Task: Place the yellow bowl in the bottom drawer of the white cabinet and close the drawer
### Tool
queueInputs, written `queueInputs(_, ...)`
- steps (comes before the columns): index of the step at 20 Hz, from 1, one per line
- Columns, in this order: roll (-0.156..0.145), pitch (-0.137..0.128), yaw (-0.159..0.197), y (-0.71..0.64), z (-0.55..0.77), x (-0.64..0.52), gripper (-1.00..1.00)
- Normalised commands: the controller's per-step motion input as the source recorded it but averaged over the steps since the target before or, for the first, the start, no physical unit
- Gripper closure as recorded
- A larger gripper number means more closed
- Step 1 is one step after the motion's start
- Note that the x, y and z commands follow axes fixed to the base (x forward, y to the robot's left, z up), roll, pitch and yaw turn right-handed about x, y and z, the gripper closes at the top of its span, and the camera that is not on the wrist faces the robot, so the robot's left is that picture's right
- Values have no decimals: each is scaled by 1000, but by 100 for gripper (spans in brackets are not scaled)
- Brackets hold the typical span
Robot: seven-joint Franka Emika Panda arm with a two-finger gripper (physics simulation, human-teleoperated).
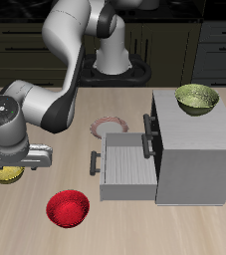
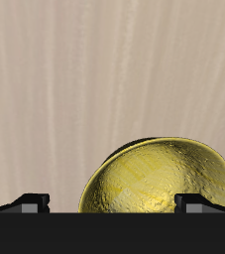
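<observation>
The yellow bowl [image 1: 5,176] sits on the table at the left side, far from the cabinet; in the wrist view it [image 2: 159,179] is glossy and mottled, close under the hand. My gripper [image 1: 8,165] hovers just above it, open, with its fingertips [image 2: 31,201] spread wide on either side of the bowl's near rim. The white cabinet [image 1: 196,149] stands on the other side of the table. Its bottom drawer [image 1: 124,167] is pulled out and empty, with its dark handle [image 1: 93,162] facing the bowl's side. The upper drawer is shut.
A duller olive-yellow bowl [image 1: 197,98] rests on top of the cabinet. A red bowl [image 1: 68,208] sits near the front edge, between the yellow bowl and the open drawer. A flat ring-shaped plate [image 1: 110,127] lies farther back. Dark kitchen cabinets line the back.
</observation>
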Motion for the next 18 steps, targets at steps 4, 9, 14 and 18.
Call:
queueInputs(4,12,22,-17,83,-208,-6,-100)
queueInputs(9,6,92,-98,35,-477,-5,-100)
queueInputs(14,16,71,-48,24,-327,-6,100)
queueInputs(18,8,-10,-33,-146,23,-88,100)
